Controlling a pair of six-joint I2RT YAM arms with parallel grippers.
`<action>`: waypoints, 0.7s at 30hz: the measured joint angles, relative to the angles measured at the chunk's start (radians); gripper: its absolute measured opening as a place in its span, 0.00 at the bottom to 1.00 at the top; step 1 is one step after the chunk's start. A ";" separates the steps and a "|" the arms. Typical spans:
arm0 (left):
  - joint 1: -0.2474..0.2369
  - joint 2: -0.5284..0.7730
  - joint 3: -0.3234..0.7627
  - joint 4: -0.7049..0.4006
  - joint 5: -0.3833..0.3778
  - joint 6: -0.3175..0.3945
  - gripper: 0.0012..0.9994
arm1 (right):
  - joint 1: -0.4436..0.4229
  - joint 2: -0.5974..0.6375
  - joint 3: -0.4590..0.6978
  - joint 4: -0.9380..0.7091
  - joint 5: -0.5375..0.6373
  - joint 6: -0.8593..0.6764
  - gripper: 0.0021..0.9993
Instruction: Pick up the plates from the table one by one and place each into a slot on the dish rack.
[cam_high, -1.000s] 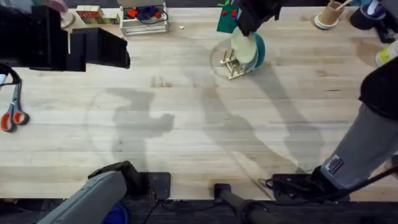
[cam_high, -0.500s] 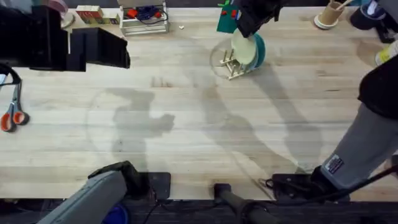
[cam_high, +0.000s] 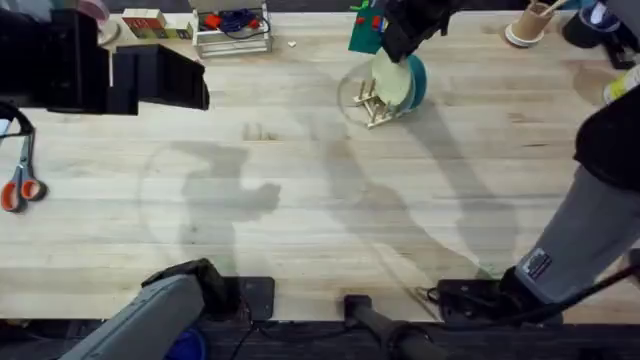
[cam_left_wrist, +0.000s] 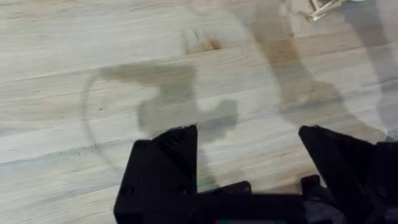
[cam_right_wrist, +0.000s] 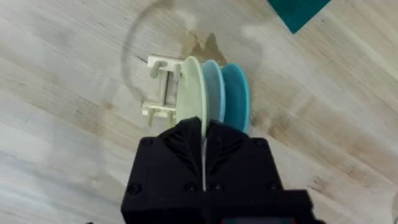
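Three plates stand in the rack (cam_right_wrist: 163, 93) at the desk's (cam_high: 300, 200) far side: teal and light blue plates (cam_right_wrist: 235, 93) behind, cream plate (cam_right_wrist: 191, 87) pinched by the right hand (cam_right_wrist: 203, 146). Slotting step; next, let go and lift straight off. Left hand (cam_left_wrist: 249, 155) spread, idle.

Overhead camera looks down and forward across the tabletop (cam_high: 300, 200); the right wrist camera hovers close above the dish rack (cam_right_wrist: 163, 93), at one o'clock overhead (cam_high: 375, 105).

The right pincer (cam_right_wrist: 204, 163) is covering the cream plate's (cam_right_wrist: 191, 90) near rim; the plates are hiding much of the dish rack (cam_right_wrist: 160, 87).
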 joint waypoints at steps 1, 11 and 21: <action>0.000 0.000 0.000 0.000 0.000 0.000 0.99 | 0.000 0.003 0.000 -0.003 0.000 0.000 0.03; 0.000 0.000 0.000 0.000 0.000 0.000 0.99 | 0.000 0.020 0.000 -0.024 0.000 0.000 0.03; 0.000 0.000 0.000 0.000 0.000 0.000 0.99 | 0.000 0.020 0.000 -0.024 0.000 0.000 0.03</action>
